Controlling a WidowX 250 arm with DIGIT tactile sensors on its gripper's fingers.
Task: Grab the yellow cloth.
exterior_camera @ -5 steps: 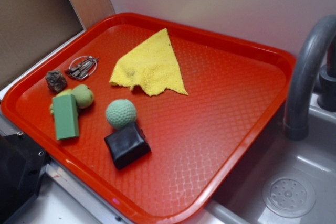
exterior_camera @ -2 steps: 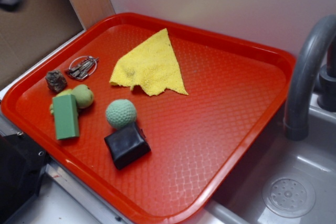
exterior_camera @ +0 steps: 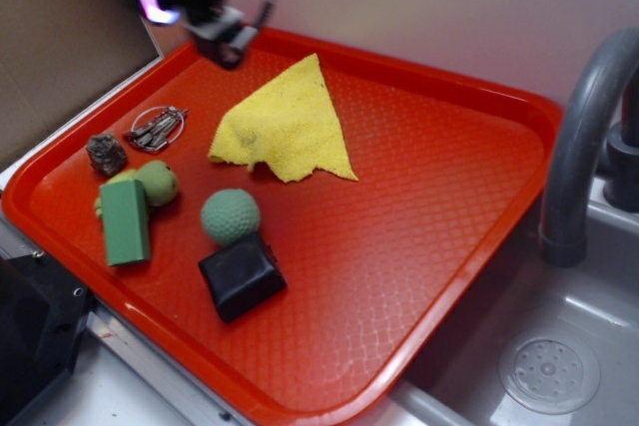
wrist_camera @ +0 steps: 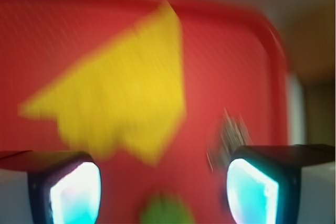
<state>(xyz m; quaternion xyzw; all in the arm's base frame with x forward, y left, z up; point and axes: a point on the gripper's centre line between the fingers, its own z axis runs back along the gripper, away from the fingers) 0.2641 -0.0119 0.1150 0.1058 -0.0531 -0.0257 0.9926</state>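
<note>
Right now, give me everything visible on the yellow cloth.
The yellow cloth is a bright yellow rag with a nubbly, terry-like texture, roughly triangular, one tip pointing to the tray's far rim and a ragged, notched near edge. It lies flat and spread on the red tray, touching only the tray floor; the keys, ball and blocks sit apart from it. The wrist view shows it blurred, ahead of the open gripper, which is not touching it.

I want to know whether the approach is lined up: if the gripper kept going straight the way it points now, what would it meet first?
Probably the yellow cloth: the wrist view shows it ahead between the open fingers, with nothing in between. The gripper hangs above the red tray, and the blur leaves depth uncertain.
</note>
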